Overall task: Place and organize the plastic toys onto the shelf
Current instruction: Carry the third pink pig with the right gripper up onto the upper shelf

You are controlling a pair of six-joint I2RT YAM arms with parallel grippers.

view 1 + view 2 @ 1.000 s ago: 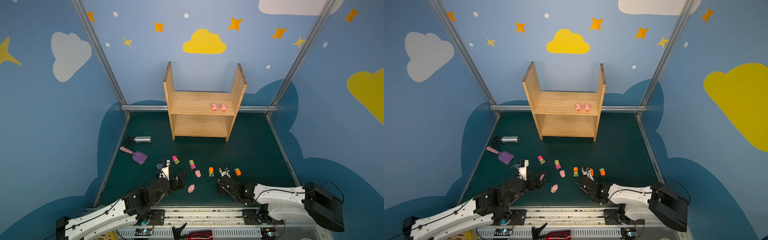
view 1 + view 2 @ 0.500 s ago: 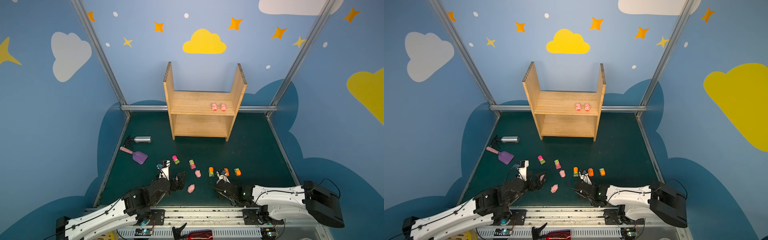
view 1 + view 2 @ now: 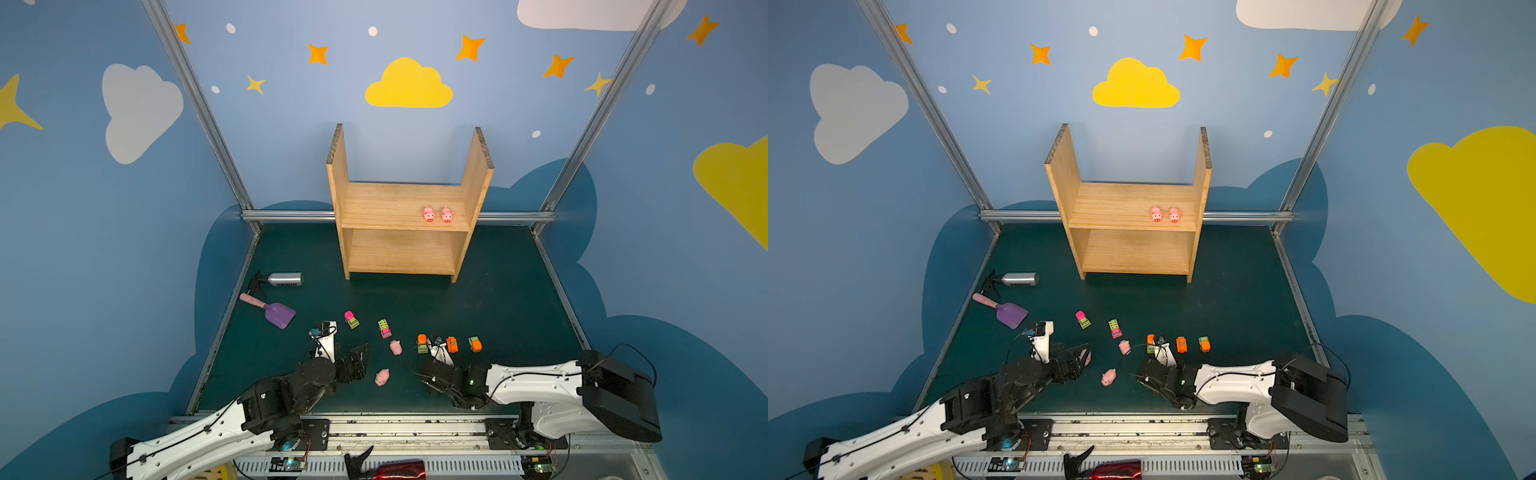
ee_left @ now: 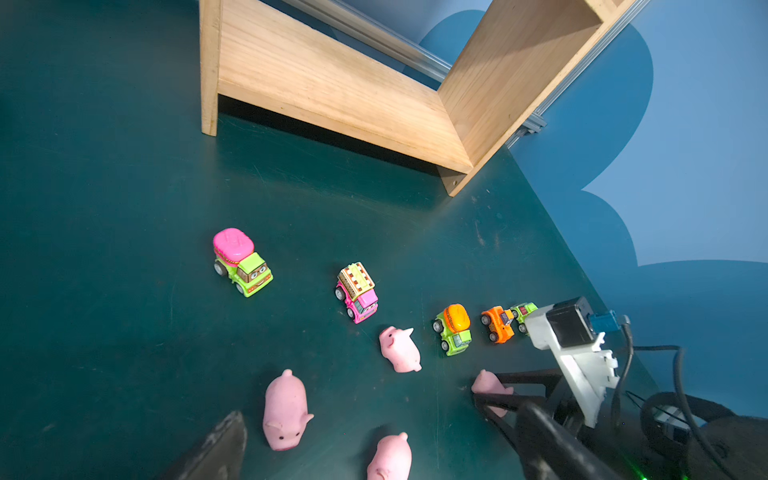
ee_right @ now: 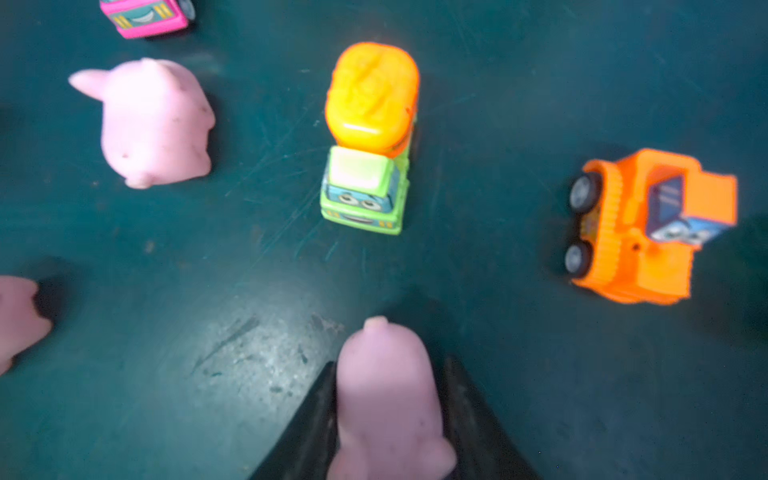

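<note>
Where the right gripper [image 5: 388, 365] is closing, a pig [image 5: 386, 403] sits inside.

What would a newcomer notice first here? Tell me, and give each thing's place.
The light wooden shelf stands at the back of the dark green table, with two pink pigs side by side on its upper board. Near the front edge lie bright toy trucks and loose pigs. There the right pincer is closing on one pink pig.

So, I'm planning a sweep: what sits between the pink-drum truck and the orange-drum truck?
The pink ladder truck, standing apart from both; the left wrist view shows it.
</note>
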